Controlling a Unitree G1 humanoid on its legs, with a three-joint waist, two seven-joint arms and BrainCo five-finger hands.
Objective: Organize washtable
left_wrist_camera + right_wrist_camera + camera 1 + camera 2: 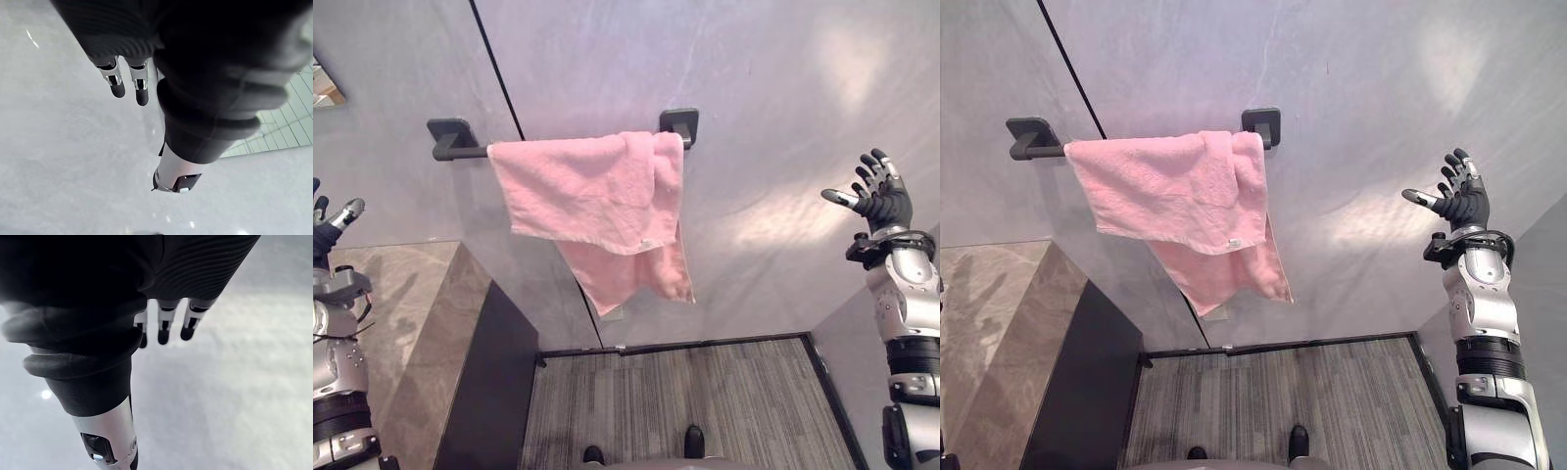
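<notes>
The towel [592, 201] hangs over the bar [460, 149] on the grey wall [754, 98], and it hangs badly. It is bunched toward the bar's right bracket, and one layer is doubled over the front. A longer corner droops below the bar toward that same end, and a short stretch of bare rod shows by the left bracket.

Both hands are up and empty, with the fingers spread and relaxed. The left hand [331, 223] is out past the bar's left bracket and a little below it. The right hand [879, 196] is well off past the right bracket, also lower than the bar. Neither touches the cloth. The table [401, 323] lies below the bar's left end.

The step in hand looks like squaring the towel. To do it well:
- Bring each hand in under the bar to one bottom edge of the cloth, not to the middle.
- Pinch the doubled front layer near the right bracket and draw it down and flat.
- Slide the cloth leftward along the rod so that it sits centred between the brackets.
- Pull gently, since a hard tug from one side could drag the towel off the bar.
</notes>
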